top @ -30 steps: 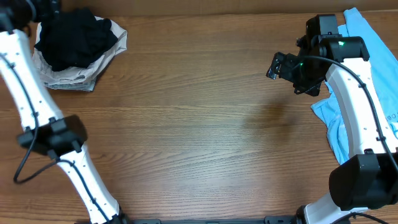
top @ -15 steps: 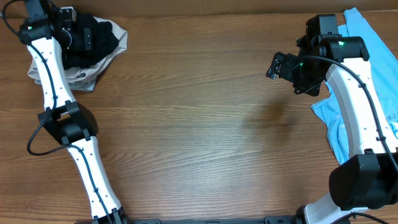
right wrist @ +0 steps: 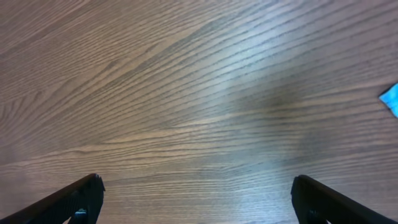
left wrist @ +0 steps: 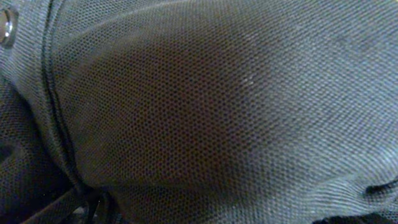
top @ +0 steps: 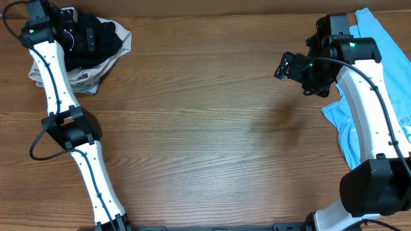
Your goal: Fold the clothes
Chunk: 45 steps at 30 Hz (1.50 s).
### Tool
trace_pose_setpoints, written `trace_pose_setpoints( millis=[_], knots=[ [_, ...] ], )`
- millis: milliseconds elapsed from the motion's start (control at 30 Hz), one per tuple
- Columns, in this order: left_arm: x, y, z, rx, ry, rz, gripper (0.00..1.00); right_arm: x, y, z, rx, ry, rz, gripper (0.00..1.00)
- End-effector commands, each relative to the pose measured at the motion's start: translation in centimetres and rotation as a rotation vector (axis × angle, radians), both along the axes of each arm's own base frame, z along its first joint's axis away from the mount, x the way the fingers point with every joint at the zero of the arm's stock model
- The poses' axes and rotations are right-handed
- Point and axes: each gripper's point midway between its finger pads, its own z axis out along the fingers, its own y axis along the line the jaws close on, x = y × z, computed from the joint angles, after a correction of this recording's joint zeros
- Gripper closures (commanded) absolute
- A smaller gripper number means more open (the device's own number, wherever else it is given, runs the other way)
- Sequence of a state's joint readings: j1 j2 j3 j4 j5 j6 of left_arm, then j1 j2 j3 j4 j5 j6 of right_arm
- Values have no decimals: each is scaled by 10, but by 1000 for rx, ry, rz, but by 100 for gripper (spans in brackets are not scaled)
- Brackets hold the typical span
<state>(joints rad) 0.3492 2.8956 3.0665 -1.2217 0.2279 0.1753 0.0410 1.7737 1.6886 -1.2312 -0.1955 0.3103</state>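
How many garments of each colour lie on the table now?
black garment: 1
beige garment: 1
light-blue tee: 1
Total: 3 visible; the black heap may hide more.

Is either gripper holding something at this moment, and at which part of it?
The right gripper is open above the table, holding nothing. The left gripper is down in the black clothes; whether it grips them cannot be told.
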Motion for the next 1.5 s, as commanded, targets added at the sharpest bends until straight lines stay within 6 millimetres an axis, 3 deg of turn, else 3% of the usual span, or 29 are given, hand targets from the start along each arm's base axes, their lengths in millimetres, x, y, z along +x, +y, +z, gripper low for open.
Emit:
trace_pose_setpoints(
  millis=[0, 100, 267, 433, 500, 667, 967, 1133, 1467],
  knots=[
    [-21, 7, -42, -12, 136, 61, 0, 6, 0, 29, -12, -95, 30, 0],
    [-15, 10, 42, 34, -2, 64, 0, 13, -4, 54, -42, -165, 31, 0],
    [-27, -2, 175, 97, -213, 55, 0, 15, -9, 122, -79, -328, 49, 0],
    [-56, -30, 260, 131, -331, 27, 0, -2, -10, 194, -89, -494, 60, 0],
    [-65, -39, 279, 137, -356, 17, 0, -13, -10, 217, -90, -545, 60, 0],
    [-80, -50, 291, 133, -349, 6, 0, -51, -12, 253, -89, -618, 57, 0],
    [-80, -49, 288, 130, -340, 7, 0, -114, -14, 263, -89, -603, 57, 0],
    [-80, -48, 288, 131, -340, 8, 0, -129, -11, 257, -58, -559, 61, 0],
    [-80, -48, 288, 131, -340, 8, 0, -130, -11, 245, -59, -498, 64, 0]
  ],
)
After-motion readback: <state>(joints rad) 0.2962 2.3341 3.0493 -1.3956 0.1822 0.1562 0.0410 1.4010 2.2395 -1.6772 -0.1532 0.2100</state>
